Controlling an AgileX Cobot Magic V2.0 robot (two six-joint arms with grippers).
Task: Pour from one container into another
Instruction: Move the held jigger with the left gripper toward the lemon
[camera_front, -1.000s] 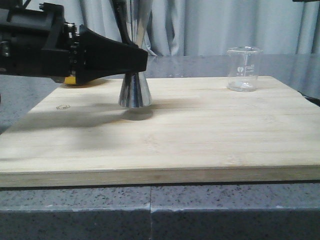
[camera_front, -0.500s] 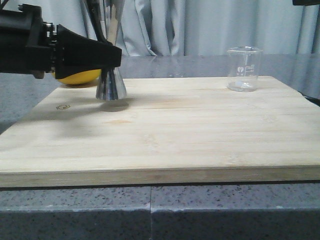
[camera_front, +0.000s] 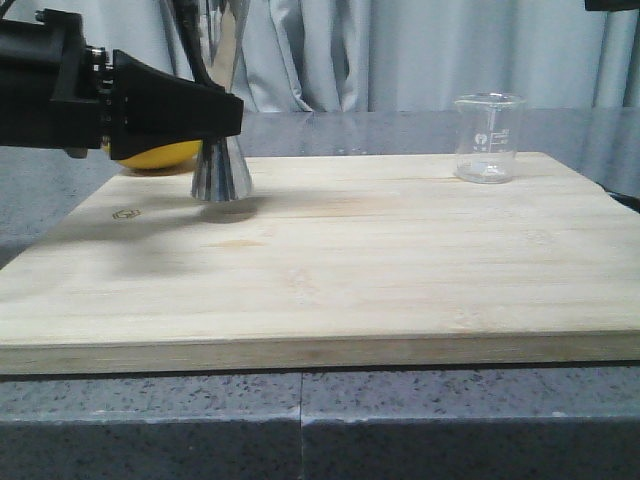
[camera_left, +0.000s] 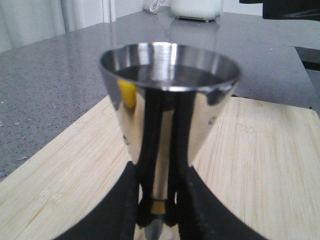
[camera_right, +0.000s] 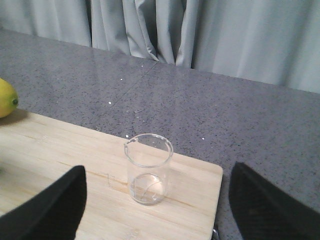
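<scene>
1. Steel first: your left gripper (camera_left: 156, 220) has its fingers (camera_front: 190, 105) closed on the waist of the jigger (camera_front: 222, 165), right at the gold band. The upper cone rises above the fingers, and the lower cone hangs below them, at or just above the wooden board (camera_front: 330, 290); you cannot tell from these views whether it touches.
2. Your right gripper (camera_right: 157, 210) is spread wide and holds nothing. The glass beaker (camera_right: 148, 169) stands upright on the board, out ahead of the gap between the two fingers and touching neither.
3. The beaker looks almost empty; any liquid in it is too faint to tell.
4. A lemon (camera_front: 160, 155) lies just behind your left fingers, on the board's far corner.
5. Progress, as a judgement: early. The receiving cup is in hand, but the beaker is not yet grasped and nothing has been poured.
6. Left to do: close your right fingers around the beaker, bring it to the jigger's mouth, and tip it lip-first.
</scene>
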